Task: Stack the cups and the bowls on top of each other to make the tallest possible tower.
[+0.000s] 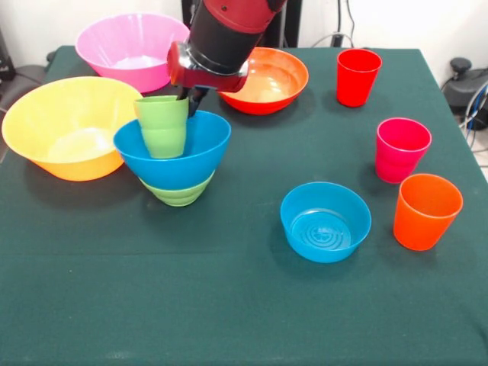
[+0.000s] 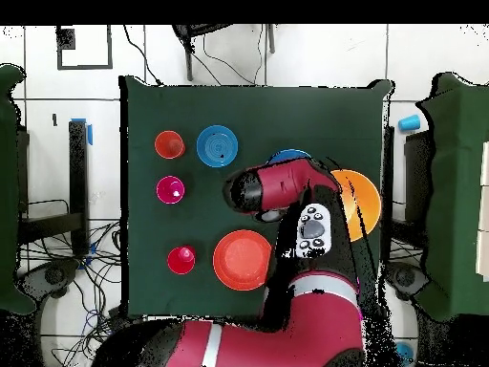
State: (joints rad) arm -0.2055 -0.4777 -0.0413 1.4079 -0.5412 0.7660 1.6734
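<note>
The tower is a wide blue bowl set on a small green bowl, left of centre. A light green cup stands upright with its lower part inside the blue bowl, at the bowl's left side. My gripper comes down from above, its dark fingers closed on the cup's far right rim. Loose on the right are a red cup, a magenta cup and an orange cup. In the overhead view the arm covers the tower, and only an edge of the blue bowl shows.
The big yellow bowl touches the tower's left side. The big pink bowl and the orange-red bowl sit behind it. The small translucent blue bowl lies at centre right, near the orange cup.
</note>
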